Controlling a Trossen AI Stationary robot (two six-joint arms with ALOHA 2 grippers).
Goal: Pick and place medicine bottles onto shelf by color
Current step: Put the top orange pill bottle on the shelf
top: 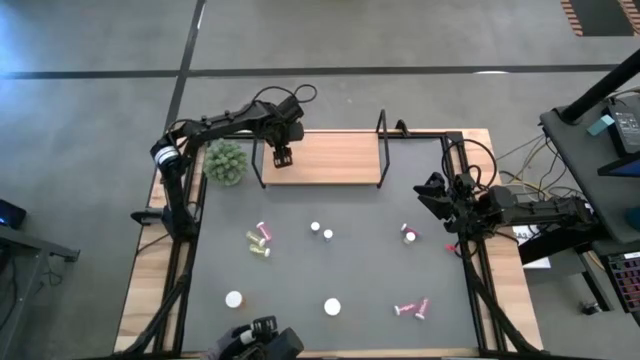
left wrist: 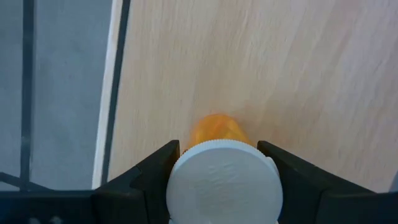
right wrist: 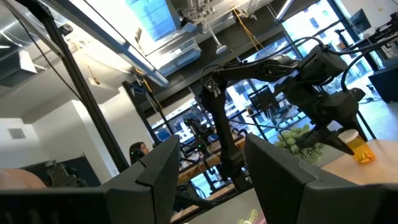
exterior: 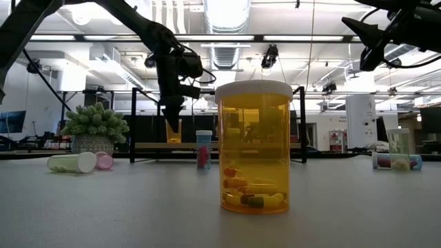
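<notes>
My left gripper (top: 282, 156) (left wrist: 217, 149) is shut on an orange medicine bottle (left wrist: 216, 129) with a white cap, over the left part of the wooden shelf (top: 325, 158). It also shows in the low view (exterior: 172, 124). My right gripper (top: 432, 190) (right wrist: 211, 146) is open and empty, raised near the table's right edge. Several small bottles are on the dark mat: pink and yellow-green ones lying at the left (top: 260, 238), two upright in the middle (top: 321, 231), a pink one (top: 409, 235) at the right, and more toward the near edge. My left gripper pinches the bottle's white cap (left wrist: 186, 171) by its two opposite sides between its two fingers (left wrist: 155, 171). The fingers come from above, pointing down. The bottle stands upright below them over the shelf board. I cannot tell whether its bottom touches the board.
A green spiky plant ball (top: 225, 162) sits just left of the shelf. Black wire frames (top: 381, 135) stand at both shelf ends. A wide orange bottle (exterior: 253, 148) stands near the low camera. White-capped bottles (top: 332, 307) and lying pink ones (top: 411, 307) are near the table's front.
</notes>
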